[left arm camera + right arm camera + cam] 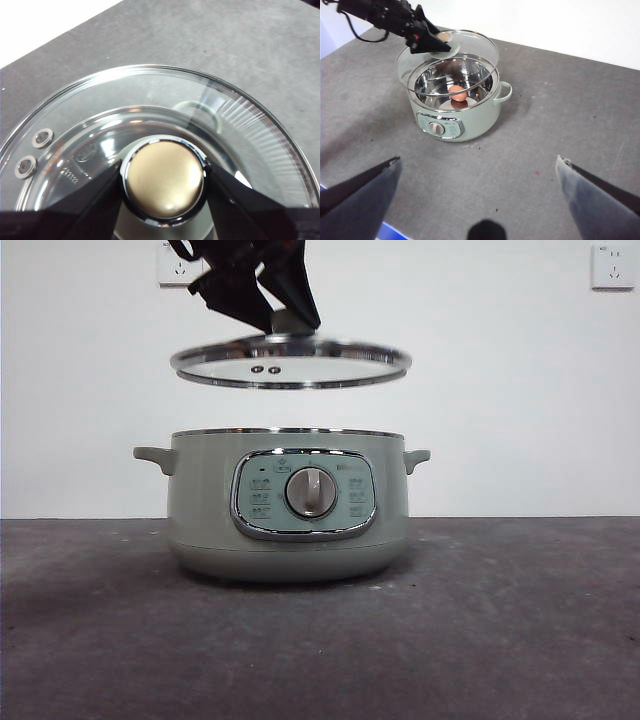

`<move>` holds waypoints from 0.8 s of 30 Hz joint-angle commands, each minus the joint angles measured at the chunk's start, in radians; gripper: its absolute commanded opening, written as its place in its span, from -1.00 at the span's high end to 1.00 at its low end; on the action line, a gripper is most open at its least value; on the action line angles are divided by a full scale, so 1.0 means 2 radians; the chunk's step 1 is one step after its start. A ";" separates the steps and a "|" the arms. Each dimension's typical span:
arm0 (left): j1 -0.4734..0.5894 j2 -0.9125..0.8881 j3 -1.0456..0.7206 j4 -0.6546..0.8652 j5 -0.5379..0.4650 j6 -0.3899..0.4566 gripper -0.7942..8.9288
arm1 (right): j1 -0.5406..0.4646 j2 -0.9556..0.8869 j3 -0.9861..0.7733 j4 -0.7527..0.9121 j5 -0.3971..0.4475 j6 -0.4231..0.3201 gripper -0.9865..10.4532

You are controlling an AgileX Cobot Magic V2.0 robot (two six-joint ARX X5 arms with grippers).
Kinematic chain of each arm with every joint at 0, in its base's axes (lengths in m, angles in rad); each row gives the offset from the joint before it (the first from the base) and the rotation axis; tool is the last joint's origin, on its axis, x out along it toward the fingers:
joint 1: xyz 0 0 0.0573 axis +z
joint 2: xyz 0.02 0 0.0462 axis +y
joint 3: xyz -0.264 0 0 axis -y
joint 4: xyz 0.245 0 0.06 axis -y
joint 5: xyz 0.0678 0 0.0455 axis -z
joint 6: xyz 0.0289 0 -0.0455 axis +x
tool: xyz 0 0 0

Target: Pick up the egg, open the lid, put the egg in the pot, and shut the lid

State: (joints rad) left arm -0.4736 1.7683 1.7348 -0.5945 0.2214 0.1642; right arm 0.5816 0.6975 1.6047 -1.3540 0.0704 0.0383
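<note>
Lid held above the open pot, egg inside.

The grey tabletop [520,630] carries the pot [285,510] at frame centre, two wall sockets [612,265] in the upper corners behind. The lid [290,361] hangs apart above its rim, the left tool [164,181] pinching the knob [164,181]. The egg [458,93] lies in the pot. The right tool [477,182] hangs spread, well apart.

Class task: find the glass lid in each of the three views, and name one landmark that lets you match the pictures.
Front view: lid hangs level above the pot, held by the left gripper.
Left wrist view: lid fills the picture, jaws shut on its knob.
Right wrist view: lid over the pot, far off.
Shared landmark: the knob.
</note>
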 commanded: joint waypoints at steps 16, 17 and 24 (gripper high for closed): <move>0.000 0.056 0.004 0.024 -0.006 0.002 0.85 | 0.001 -0.009 -0.006 -0.013 0.014 0.010 -0.16; 0.000 0.056 0.004 0.021 -0.006 0.002 0.85 | 0.001 -0.009 -0.006 -0.013 0.014 0.010 -0.16; 0.000 0.065 0.004 0.007 -0.007 0.002 0.85 | 0.001 -0.009 -0.006 -0.013 0.018 0.009 -0.16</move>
State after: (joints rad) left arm -0.4713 1.8854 1.7351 -0.5873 0.1959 0.1596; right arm 0.5823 0.6842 1.5982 -1.3540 0.1047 0.0490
